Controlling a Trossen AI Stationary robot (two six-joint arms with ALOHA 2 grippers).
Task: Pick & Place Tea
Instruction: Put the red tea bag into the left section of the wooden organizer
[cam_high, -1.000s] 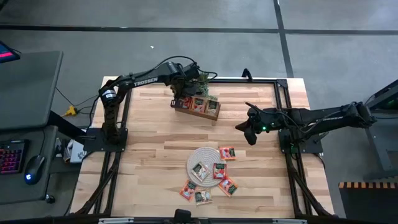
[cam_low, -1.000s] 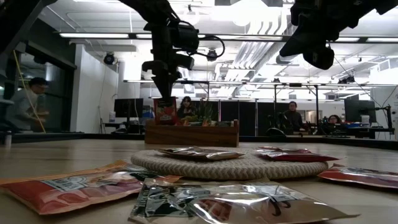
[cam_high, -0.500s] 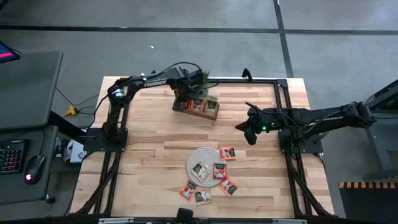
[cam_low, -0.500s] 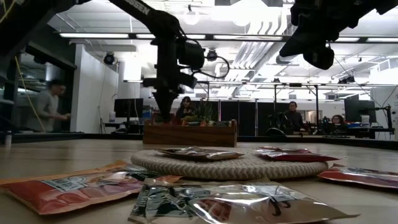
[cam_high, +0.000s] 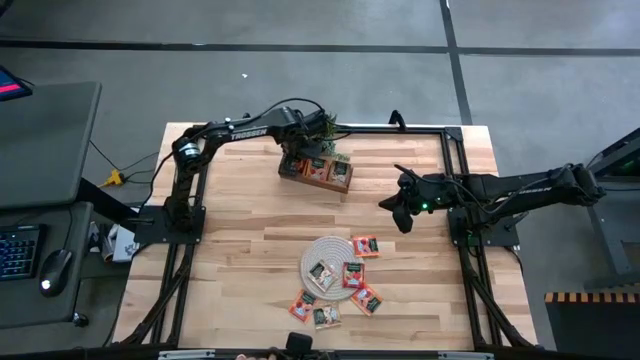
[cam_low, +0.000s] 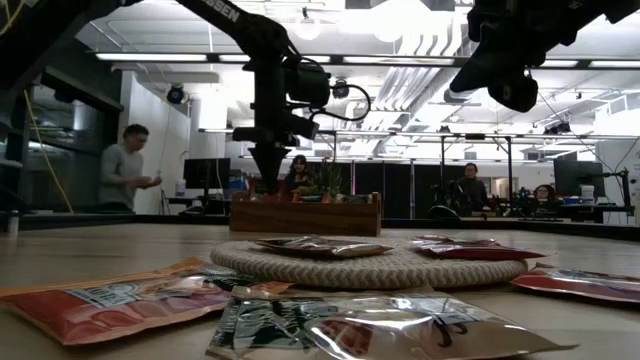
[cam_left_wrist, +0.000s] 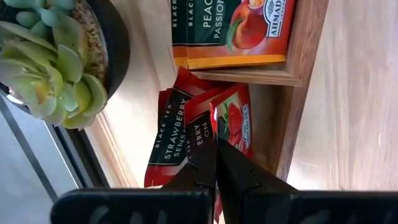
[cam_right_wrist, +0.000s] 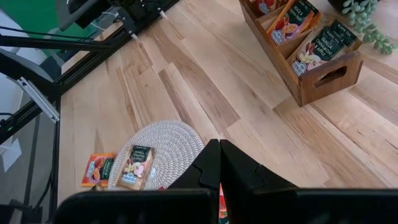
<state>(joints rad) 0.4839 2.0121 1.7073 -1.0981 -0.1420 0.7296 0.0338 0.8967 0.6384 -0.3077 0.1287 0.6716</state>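
My left gripper (cam_high: 297, 152) stands over the left end compartment of the brown wooden tray (cam_high: 316, 172), shut on a red tea sachet (cam_left_wrist: 233, 121). More red sachets (cam_left_wrist: 168, 134) stand in that compartment, and orange-and-green ones (cam_left_wrist: 230, 31) fill the one beside it. Several other sachets lie flat on the round woven mat (cam_high: 312, 250) and on the table near it (cam_high: 315, 312). My right gripper (cam_high: 400, 213) hangs shut and empty above the table's right half, right of the tray. My left gripper pinches the red sachet by its upper edge (cam_left_wrist: 214, 138) between its two fingers, coming from above and pointing down. The sachet hangs upright below the fingers, inside the tray's left end compartment (cam_low: 262, 190). Whether its lower edge rests on the tray floor is hidden.
A potted succulent (cam_left_wrist: 43, 68) stands right behind the tray at the table's far edge. The black frame rail (cam_high: 420, 127) runs along the far edge. Bare wood lies between tray and mat (cam_high: 300, 215). People stand in the room beyond (cam_low: 125, 175).
My left gripper moved straight down. The red sachet, which hung in the open over the tray's left end, now sits down inside the left compartment behind the tray wall. The gripper has stayed shut.
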